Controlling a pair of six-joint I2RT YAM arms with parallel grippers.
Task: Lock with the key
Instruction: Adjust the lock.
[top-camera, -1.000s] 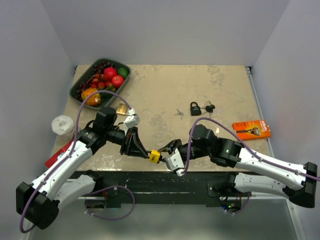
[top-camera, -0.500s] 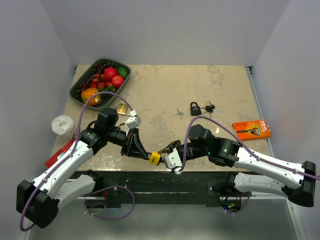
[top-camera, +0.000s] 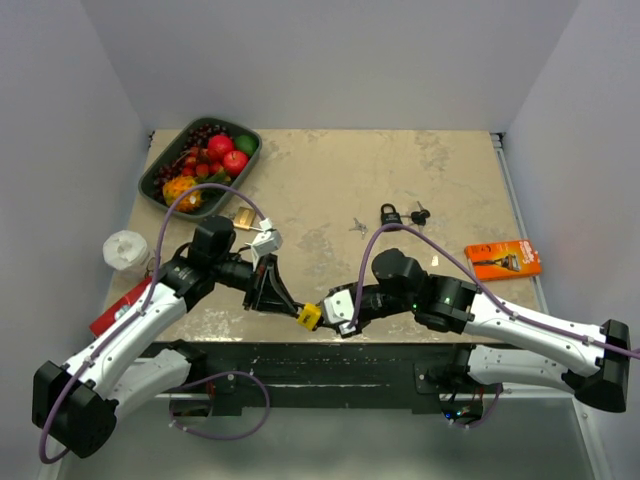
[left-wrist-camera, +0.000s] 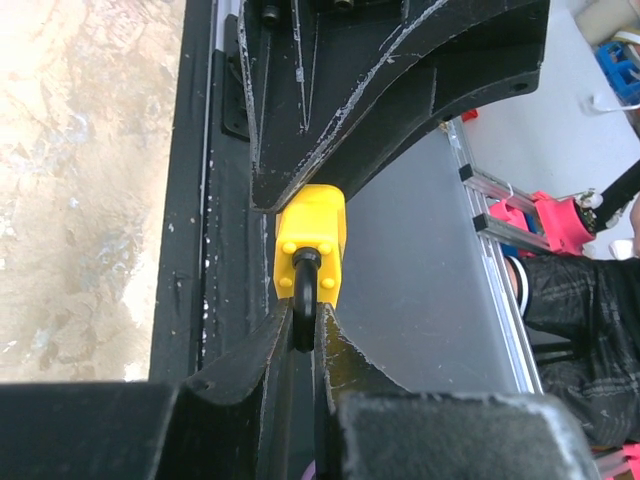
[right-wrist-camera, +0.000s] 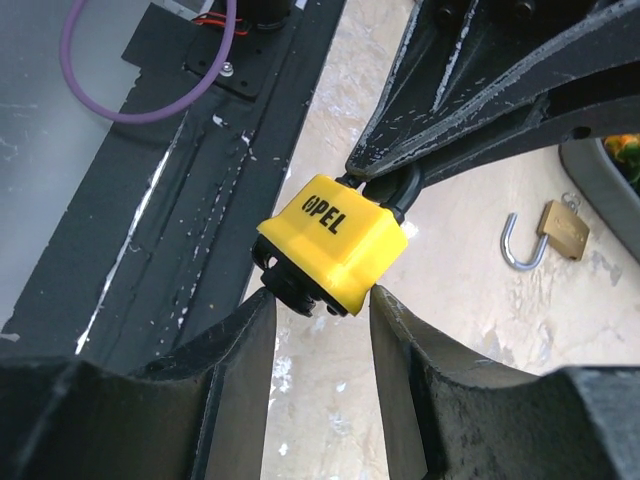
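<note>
Left hand (left-wrist-camera: 303, 325) clamped on yellow padlock (right-wrist-camera: 335, 240) shackle, steadying it; right hand (right-wrist-camera: 320, 310), fingers apart, straddles the body. Cannot tell if gripping.

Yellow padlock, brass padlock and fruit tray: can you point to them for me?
Yellow padlock (right-wrist-camera: 335, 240): right wrist view, on its yellow body.
Brass padlock (right-wrist-camera: 565, 228): right wrist view, on its brass body.
Fruit tray (top-camera: 146, 184): top view, on its left rim.

White left arm (top-camera: 120, 335) and right arm (top-camera: 540, 328) carry black joints, purple cables (top-camera: 159, 232) (pincer fingers (right-wrist-camera: 235, 385) scuffed black).
</note>
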